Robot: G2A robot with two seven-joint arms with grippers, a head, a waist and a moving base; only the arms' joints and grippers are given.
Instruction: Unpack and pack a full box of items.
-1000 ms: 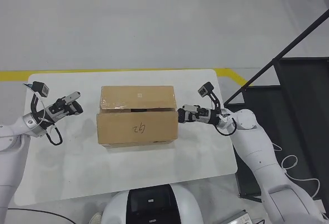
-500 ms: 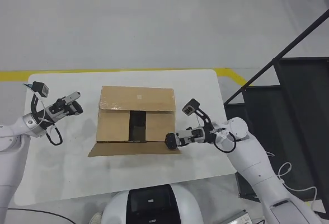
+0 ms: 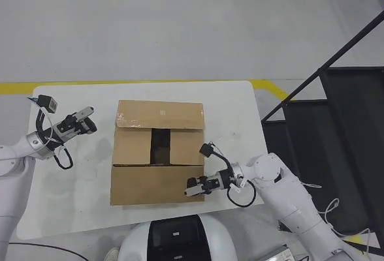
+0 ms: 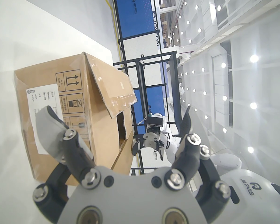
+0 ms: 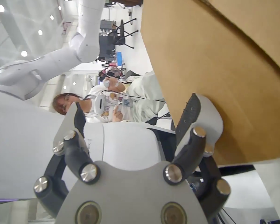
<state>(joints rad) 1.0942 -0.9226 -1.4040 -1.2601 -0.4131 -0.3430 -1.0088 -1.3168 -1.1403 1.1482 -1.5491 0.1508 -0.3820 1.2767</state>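
Found the box [image 3: 134,149] on the table [image 3: 61,196], between the two grippers. Saw its far flap [image 3: 159,114] still closed over the far half of the top, and its near flap [image 3: 154,186] laid out flat just beside the right gripper. Noted the two inner flaps [image 3: 182,147] lying across the top with a dark gap [image 3: 159,147] between them; could not tell what lay inside.

Saw the right gripper [image 3: 191,191] at the near flap's corner, jaws spread wide and gripping nothing, one finger [image 5: 200,115] lying against the cardboard. Saw the left gripper [image 3: 84,122] well apart from the box's side, likewise spread and empty, pointed at the box's labelled wall [image 4: 51,108].

Judged the step in hand to be opening: near outer flap out of the way, far one still over the top, inner flaps not yet lifted, nothing unpacked. Judged the next move to call for drawing the right gripper clear of the near flap, then catching the nearer inner flap's edge at the gap and swinging it outward. Likely needed the left gripper for the opposite flap. Reckoned the thin cardboard apt to spring back.
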